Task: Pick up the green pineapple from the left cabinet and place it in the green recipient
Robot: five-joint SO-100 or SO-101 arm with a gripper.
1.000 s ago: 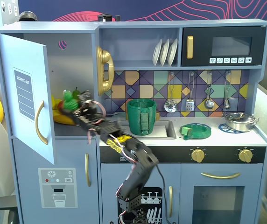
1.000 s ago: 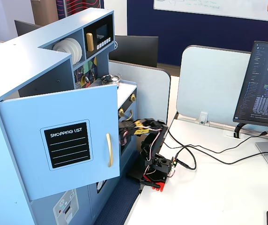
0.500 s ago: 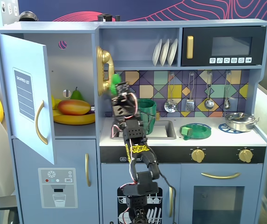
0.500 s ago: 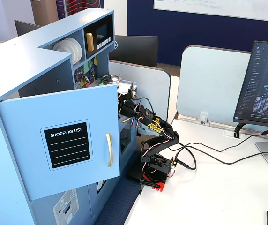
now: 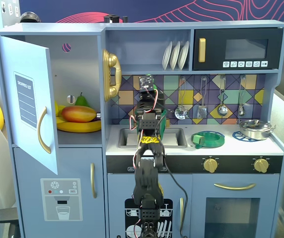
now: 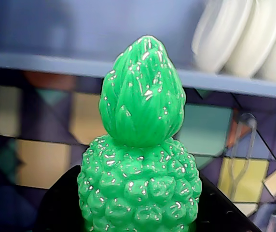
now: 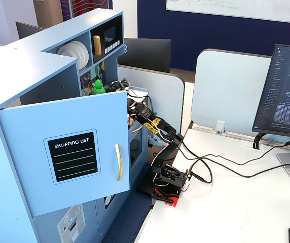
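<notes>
The green pineapple (image 6: 140, 145) fills the wrist view, upright, with black jaws on both sides of its lower body. My gripper (image 6: 139, 215) is shut on it and holds it up in front of the tiled back wall, just under the plate shelf. In a fixed view the pineapple (image 7: 98, 86) shows at the end of the arm. In the front fixed view the arm (image 5: 147, 124) hides it. The left cabinet (image 5: 77, 64) stands with its door (image 5: 30, 99) swung open. A dark green sliver (image 5: 163, 121) shows beside the arm above the sink; I cannot tell whether it is the green recipient.
Inside the cabinet lie a mango (image 5: 78, 113), a banana (image 5: 80, 127) and a green pear (image 5: 81, 100). A flat green-and-blue dish (image 5: 208, 139) and a steel pan (image 5: 255, 129) sit on the counter. White plates (image 6: 246, 36) stand on the shelf. Utensils hang on the back wall.
</notes>
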